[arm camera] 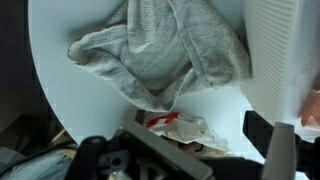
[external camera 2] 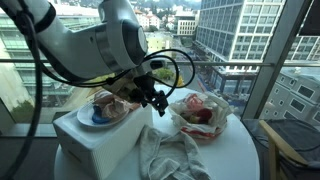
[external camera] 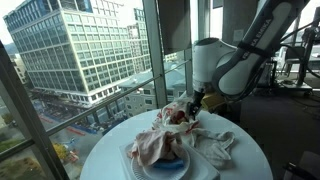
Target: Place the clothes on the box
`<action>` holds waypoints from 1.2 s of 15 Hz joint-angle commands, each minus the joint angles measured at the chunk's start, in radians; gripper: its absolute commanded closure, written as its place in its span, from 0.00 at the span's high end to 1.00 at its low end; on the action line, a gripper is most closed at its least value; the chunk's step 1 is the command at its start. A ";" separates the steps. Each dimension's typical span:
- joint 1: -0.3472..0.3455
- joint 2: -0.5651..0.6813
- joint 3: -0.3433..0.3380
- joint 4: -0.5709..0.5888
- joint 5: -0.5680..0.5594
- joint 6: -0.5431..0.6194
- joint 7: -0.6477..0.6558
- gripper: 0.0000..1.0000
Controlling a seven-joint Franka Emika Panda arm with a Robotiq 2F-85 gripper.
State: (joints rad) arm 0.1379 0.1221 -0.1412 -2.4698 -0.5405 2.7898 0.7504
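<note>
Cloth (arm camera: 160, 50) lies crumpled on table (arm camera: 215, 105) — ahead of gripper (external camera 2: 156, 100).

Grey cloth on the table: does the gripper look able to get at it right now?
Probably yes. The grey cloth lies uncovered on the table beside the box, and the gripper hangs above it with nothing in between.

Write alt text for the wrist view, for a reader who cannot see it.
A crumpled grey-white cloth lies on a round white table, with the white box at the right edge. Below the cloth sits a smaller red-and-white crumpled item, and the dark tool fills the bottom of the frame, blurred.
</note>
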 commanded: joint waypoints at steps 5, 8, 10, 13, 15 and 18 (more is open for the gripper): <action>-0.066 0.107 -0.016 -0.059 0.090 0.149 -0.004 1.00; -0.074 0.124 -0.015 -0.058 0.099 0.164 -0.004 1.00; -0.050 0.130 -0.047 -0.045 0.069 0.125 0.037 1.00; -0.022 0.142 -0.076 -0.066 0.126 0.026 0.019 1.00; -0.038 0.150 -0.048 -0.094 0.164 0.012 -0.017 1.00; -0.046 0.210 -0.016 -0.120 0.175 0.088 -0.134 1.00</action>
State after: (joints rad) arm 0.0909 0.2901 -0.1849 -2.5644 -0.4128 2.8151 0.7315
